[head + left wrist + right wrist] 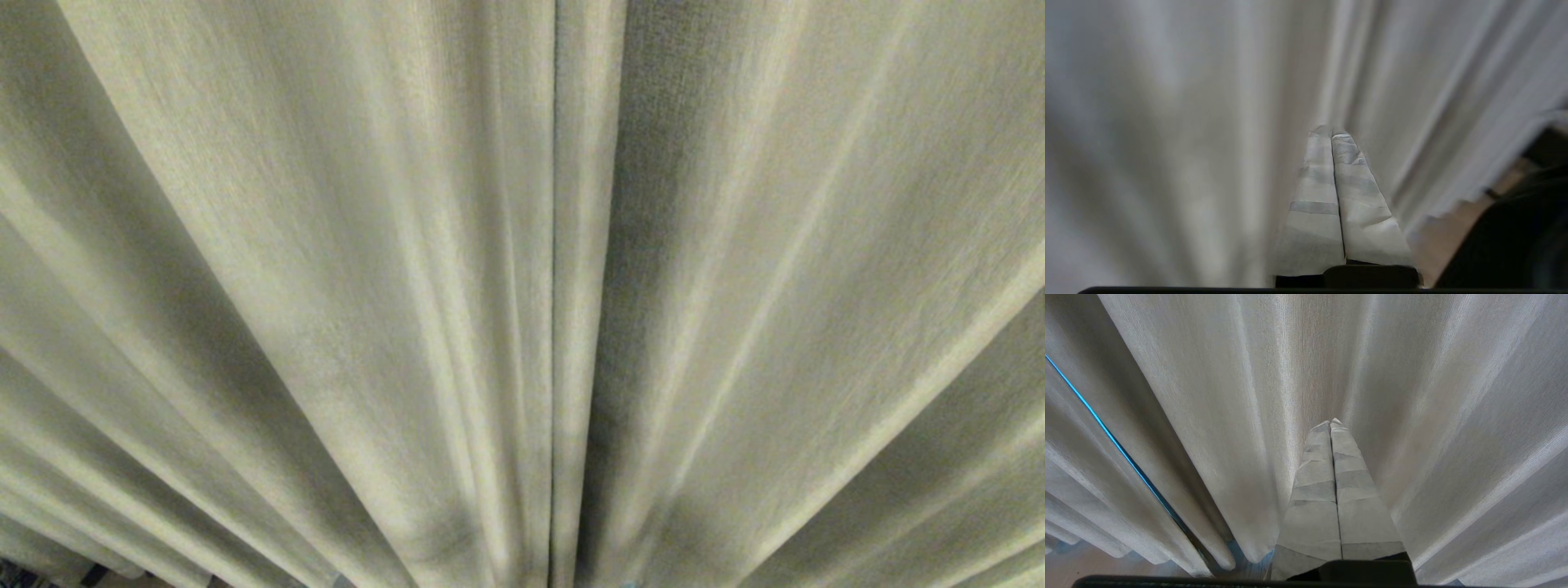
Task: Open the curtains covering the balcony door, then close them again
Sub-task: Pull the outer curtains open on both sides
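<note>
Pleated beige fabric filled the whole head view: the curtains [408, 286] hung drawn, their two panels meeting at a vertical seam just right of centre, hiding any door behind. Only the wrist views showed the grippers; the left gripper [1332, 132] pointed its tips at a fold dead ahead, fingers pressed together and empty. The right gripper [1331, 422] faced its own pleats equally closed and empty; which arm was nearer the seam I could not tell.

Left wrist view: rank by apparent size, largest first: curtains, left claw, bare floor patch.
1. curtains, filling most of the view.
2. left claw, its taped fingers pressed together; it sits nearest the camera, so it looks oversized.
3. bare floor patch, a small strip under the curtain hem.
</note>
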Controlling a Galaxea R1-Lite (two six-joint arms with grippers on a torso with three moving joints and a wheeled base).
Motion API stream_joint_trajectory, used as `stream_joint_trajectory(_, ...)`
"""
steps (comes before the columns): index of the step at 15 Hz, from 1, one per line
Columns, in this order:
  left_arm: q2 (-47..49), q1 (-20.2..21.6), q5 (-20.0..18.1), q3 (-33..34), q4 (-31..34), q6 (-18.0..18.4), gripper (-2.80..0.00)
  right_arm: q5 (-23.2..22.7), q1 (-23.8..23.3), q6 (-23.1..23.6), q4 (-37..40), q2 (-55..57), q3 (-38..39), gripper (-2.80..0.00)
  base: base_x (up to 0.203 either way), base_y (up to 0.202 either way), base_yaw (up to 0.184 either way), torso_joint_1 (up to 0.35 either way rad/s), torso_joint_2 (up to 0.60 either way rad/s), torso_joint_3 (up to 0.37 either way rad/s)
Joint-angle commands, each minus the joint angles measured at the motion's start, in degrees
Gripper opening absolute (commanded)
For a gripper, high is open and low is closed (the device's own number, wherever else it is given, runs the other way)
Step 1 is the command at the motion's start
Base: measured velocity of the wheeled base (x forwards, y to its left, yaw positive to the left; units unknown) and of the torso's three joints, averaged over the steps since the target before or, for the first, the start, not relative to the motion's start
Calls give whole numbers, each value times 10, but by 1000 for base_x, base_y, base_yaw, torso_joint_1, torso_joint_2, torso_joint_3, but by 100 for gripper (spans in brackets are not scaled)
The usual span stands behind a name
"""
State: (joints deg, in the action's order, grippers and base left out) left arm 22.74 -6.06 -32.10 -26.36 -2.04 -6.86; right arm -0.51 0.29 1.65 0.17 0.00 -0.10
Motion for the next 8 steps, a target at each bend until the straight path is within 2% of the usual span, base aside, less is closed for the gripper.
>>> stream_joint_trajectory(1, 105, -55, -6, -45, -23, -4, 0, 0, 1, 0, 0, 0, 0, -280, 0, 0, 0, 0, 0, 0)
stream_joint_trajectory(5, 167, -133, -5, -109, -34, -5, 0, 0, 0, 0, 0, 0, 0, -280, 0, 0, 0, 0, 0, 0)
stream_joint_trajectory(7, 190, -140, 0, -133, -35, -4, 0, 0, 1, 0, 0, 0, 0, -280, 0, 0, 0, 0, 0, 0)
stream_joint_trajectory(8, 195, -138, 15, -143, -35, -2, 0, 0, 0, 0, 0, 0, 0, -280, 0, 0, 0, 0, 0, 0)
